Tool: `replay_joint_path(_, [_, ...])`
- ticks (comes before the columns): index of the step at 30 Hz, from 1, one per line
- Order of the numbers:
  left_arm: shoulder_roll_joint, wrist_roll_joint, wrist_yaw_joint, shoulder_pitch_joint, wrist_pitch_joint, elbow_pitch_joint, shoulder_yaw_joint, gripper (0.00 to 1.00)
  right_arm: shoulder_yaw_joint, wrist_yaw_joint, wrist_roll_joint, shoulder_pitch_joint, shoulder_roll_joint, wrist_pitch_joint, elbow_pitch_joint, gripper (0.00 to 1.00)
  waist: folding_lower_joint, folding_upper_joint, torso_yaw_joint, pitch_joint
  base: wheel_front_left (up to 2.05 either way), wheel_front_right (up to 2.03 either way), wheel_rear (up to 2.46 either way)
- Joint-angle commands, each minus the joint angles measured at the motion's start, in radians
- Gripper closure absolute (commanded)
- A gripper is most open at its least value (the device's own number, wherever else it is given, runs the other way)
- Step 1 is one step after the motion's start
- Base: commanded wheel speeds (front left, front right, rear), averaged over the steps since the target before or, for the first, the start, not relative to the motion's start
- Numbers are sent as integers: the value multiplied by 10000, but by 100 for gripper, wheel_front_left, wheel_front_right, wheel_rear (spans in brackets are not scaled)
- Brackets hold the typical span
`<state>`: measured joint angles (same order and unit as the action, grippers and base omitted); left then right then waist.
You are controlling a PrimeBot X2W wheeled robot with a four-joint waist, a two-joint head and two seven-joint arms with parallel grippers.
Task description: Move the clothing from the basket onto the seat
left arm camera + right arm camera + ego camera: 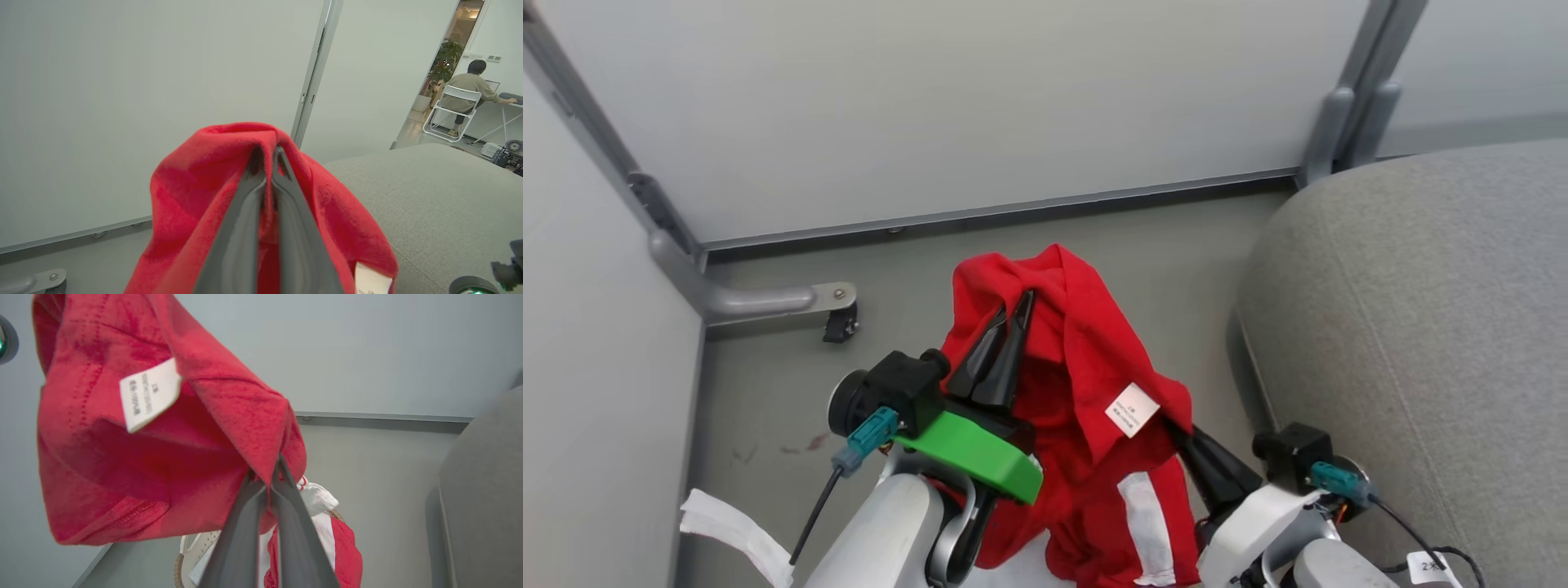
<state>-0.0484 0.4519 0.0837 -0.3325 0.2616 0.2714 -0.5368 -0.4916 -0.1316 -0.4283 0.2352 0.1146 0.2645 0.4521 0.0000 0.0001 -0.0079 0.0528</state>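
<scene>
A red garment with a white label hangs lifted between both grippers, above the floor left of the seat. My left gripper is shut on its top fold, and the cloth drapes over the fingertips. My right gripper is shut on a lower edge of the same garment, with its fingers pinching the fabric. Below, in the right wrist view, a second red garment with white panels lies in the basket.
Pale partition walls close off the back and left, with a metal foot and caster on the floor. A white paper strip lies at the lower left. A person sits on a white chair far off through a doorway.
</scene>
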Motion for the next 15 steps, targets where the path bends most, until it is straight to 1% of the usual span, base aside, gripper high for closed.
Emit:
replay_joint_path(1, [-41, -48, -5, 57, 56, -2, 117, 100, 207, 17, 101, -227, 98, 0, -42, 100, 0, -1, -460, -37, 0, 0, 0])
replay_joint_path(2, [-42, -30, -8, 81, 56, 35, 115, 100, 402, 17, 146, -297, 90, 0, -126, 100, 0, -1, -594, -39, 0, 0, 0])
replay_joint_path(3, [-44, -18, -20, 107, 56, 96, 129, 96, 578, 17, 213, -349, 76, 0, -226, 100, 0, -1, -742, -37, 0, 0, 0])
replay_joint_path(4, [-42, -53, -38, 107, 56, 110, 141, 53, 757, 17, 255, -387, 70, 0, -313, 100, 0, -1, -850, -33, 0, 0, 0])
replay_joint_path(5, [-45, -82, -73, 126, 56, 185, 150, 0, 926, 17, 308, -422, 55, 0, -415, 100, 0, -1, -1010, -23, 0, 0, 0])
replay_joint_path(11, [-41, -298, -142, 148, 28, 453, 312, 0, 1814, 15, 644, -538, -32, 3, -1069, 100, 0, -1, -2005, 48, 0, 0, 0])
replay_joint_path(15, [-41, -483, -106, 208, 26, 573, 452, 0, 2069, 15, 768, -538, -32, 4, -1392, 100, 0, -1, -2850, 134, 0, 0, 0])
